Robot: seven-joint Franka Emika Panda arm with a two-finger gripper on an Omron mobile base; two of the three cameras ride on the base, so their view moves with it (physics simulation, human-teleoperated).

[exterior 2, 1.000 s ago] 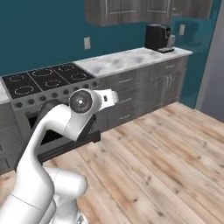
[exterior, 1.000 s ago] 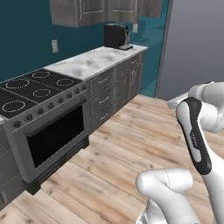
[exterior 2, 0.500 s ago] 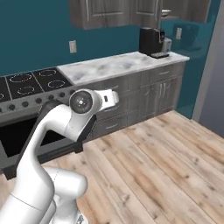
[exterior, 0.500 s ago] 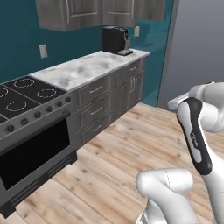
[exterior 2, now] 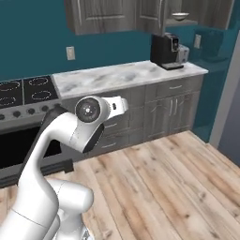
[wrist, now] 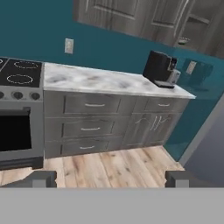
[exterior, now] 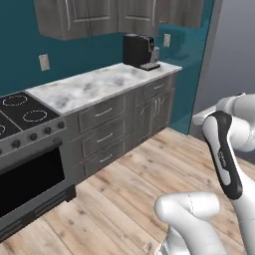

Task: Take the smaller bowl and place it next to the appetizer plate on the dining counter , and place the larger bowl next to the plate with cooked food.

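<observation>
Since the earlier frames our whole view has swung rightward along the kitchen wall: the stove (exterior: 25, 149) that once sat mid-picture now sits at the left edge of the left base view, and the coffee machine (exterior: 139, 51) has slid toward the middle. That shift belongs to our cameras riding the base, not to the furniture.

We see a teal wall with grey upper cabinets (exterior: 104, 17) above a marble tabletop (exterior: 99, 84) that rests on grey drawers and doors (exterior: 124, 124). This is the worktop over cabinets. We spot one bowl up by the upper cabinets, but cannot spot the other bowl, either plate or the dining counter in any picture, so we cannot say where they lie.

Our white arm (exterior 2: 70, 136) folds up in the lower left of the right base view, over a pale wood plank floor (exterior 2: 164, 187). The black coffee machine stands near the right end of the tabletop, against the wall. A white wall socket (wrist: 68, 45) sits above the tabletop, near the stove.

In the hand view our end effector (wrist: 111, 178) shows its two dark fingertips (wrist: 41, 178) standing wide apart at the bottom, with nothing between them.
</observation>
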